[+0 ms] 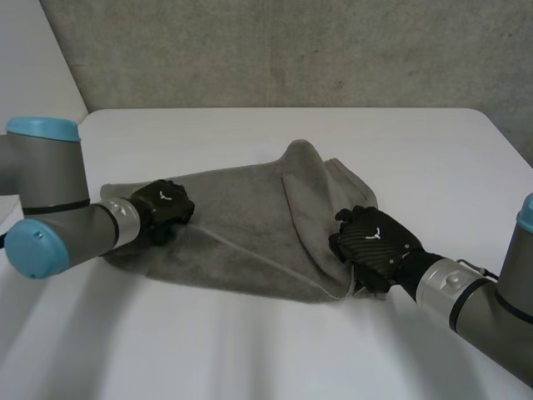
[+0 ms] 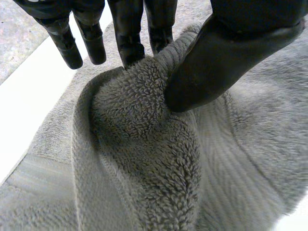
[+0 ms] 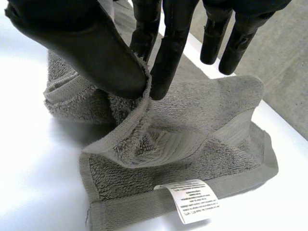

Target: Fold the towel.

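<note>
We judge the towel (image 1: 241, 225) only part folded: it lies rumpled on the table (image 1: 416, 142) between our hands, with one flap lapped over beside the right hand and no neat fold made yet. Our left hand (image 1: 164, 210) pinches a raised ridge of cloth between thumb and fingers at its end. Our right hand (image 1: 376, 243) pinches the edge at the opposite end, the label (image 3: 192, 199) just beyond its fingertips.
</note>
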Controlling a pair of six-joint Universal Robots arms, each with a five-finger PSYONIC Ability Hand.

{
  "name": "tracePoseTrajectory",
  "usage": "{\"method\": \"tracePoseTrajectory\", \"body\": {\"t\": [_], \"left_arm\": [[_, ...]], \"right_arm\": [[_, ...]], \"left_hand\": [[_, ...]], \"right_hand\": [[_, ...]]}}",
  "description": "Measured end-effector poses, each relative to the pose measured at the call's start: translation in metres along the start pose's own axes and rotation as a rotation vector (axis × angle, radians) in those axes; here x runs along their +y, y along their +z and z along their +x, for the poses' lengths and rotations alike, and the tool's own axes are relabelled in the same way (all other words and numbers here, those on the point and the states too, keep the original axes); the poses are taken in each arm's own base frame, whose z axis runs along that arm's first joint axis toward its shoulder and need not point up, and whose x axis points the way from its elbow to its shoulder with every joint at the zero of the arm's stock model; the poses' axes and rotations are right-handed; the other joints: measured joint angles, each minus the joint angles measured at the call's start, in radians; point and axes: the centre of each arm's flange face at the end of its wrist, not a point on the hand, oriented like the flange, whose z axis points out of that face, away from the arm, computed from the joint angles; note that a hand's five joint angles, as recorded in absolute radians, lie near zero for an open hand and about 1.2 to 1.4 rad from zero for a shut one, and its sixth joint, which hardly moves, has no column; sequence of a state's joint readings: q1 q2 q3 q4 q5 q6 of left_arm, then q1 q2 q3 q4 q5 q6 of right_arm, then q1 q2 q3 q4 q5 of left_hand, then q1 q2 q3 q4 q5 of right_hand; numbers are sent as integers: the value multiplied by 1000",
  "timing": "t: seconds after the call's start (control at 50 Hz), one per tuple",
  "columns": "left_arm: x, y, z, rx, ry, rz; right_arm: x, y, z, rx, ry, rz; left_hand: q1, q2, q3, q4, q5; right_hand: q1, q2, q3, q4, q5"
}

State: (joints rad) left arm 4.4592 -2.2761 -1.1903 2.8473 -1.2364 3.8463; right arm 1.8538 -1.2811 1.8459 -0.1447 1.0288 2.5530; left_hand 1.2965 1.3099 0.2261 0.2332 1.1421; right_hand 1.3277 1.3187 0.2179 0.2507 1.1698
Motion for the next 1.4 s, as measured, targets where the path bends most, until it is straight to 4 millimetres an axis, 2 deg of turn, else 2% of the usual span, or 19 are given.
{"method": "tracePoseTrajectory", "body": {"t": [0.12,0.2,0.34,0.38,0.44,0.56,0.64,0.78,1.0,1.14,1.4], "left_arm": [[1,-28,3,-5,-28,-15],[3,-55,4,-37,-74,-11],[8,-92,4,-128,-157,30],[9,-99,4,-149,-172,40],[11,-107,2,-181,-191,54],[13,-114,-5,-222,-214,64],[14,-114,-10,-239,-231,68],[15,-113,-15,-253,-263,80],[16,-116,-32,-307,-309,92],[17,-121,-50,-358,-372,111],[17,-132,-74,-443,-416,140]], "right_arm": [[-5,-6,11,15,22,-22],[-9,-13,19,8,47,-60],[-5,-17,30,12,14,-105],[-2,-15,31,16,6,-112],[5,-10,33,28,17,-121],[11,-3,37,78,146,-114],[12,2,41,120,296,-81],[17,9,44,153,477,-58],[28,14,38,150,643,-84],[33,18,30,144,698,-99],[42,29,28,218,664,-98]], "left_hand": [[0,5,0,0,0],[0,6,0,0,0],[2,8,0,0,0],[2,8,0,0,0],[2,8,0,0,0],[2,9,0,0,0],[3,9,0,0,0],[3,9,0,0,0],[3,9,0,0,0],[3,12,0,0,0],[3,15,0,0,0]], "right_hand": [[0,0,0,0,0],[0,0,0,0,0],[0,0,0,0,0],[-31,-28,0,0,-40],[-196,-192,0,0,-210],[-403,-356,0,0,-419],[-501,-470,0,0,-530],[-584,-554,0,0,-622],[-604,-568,0,0,-640],[-605,-568,0,0,-640],[-586,-566,0,0,-602]]}}
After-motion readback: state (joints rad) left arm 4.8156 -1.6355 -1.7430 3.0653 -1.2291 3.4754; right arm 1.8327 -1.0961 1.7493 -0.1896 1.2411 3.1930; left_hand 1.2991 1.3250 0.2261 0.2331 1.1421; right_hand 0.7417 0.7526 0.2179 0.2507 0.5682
